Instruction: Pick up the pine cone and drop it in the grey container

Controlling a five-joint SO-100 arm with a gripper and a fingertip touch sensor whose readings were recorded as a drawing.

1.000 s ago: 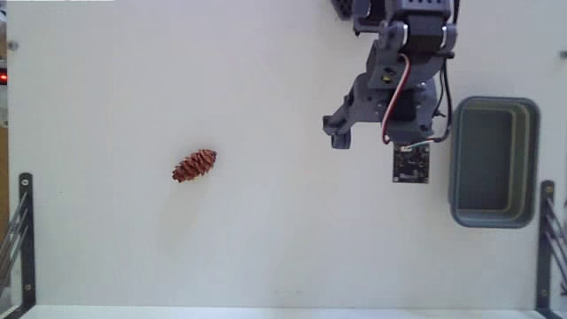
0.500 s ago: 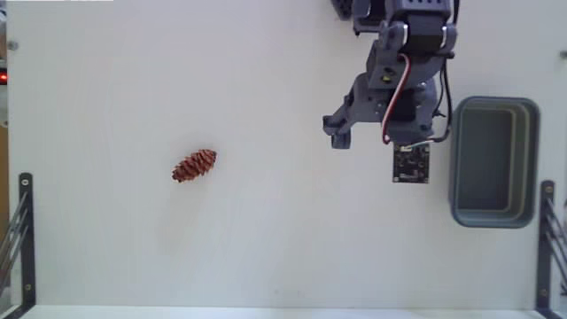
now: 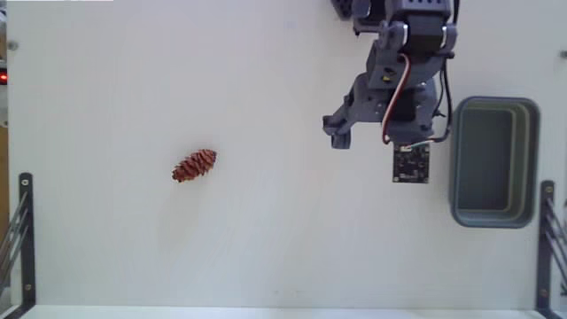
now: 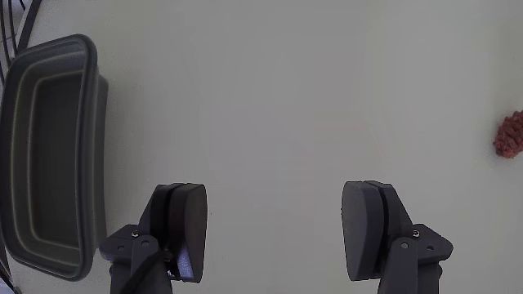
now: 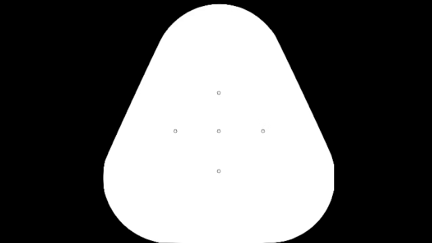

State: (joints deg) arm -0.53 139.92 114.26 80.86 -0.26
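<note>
In the fixed view the reddish-brown pine cone [image 3: 195,166] lies alone on the white table, left of centre. The blue-grey container [image 3: 493,161] stands empty at the right edge. My gripper [image 3: 372,143] hangs off the dark arm at the top right, just left of the container and far right of the cone. The wrist view shows the gripper [image 4: 275,214] open, with bare table between both dark fingers [image 4: 184,222]. There the container [image 4: 49,155] is at the left, and only a sliver of the pine cone [image 4: 511,135] shows at the right edge.
Black metal brackets stand at the lower left [image 3: 22,239] and lower right [image 3: 547,237] of the table in the fixed view. A small circuit board [image 3: 411,164] hangs below the arm. White tabletop stretches between the cone and the arm.
</note>
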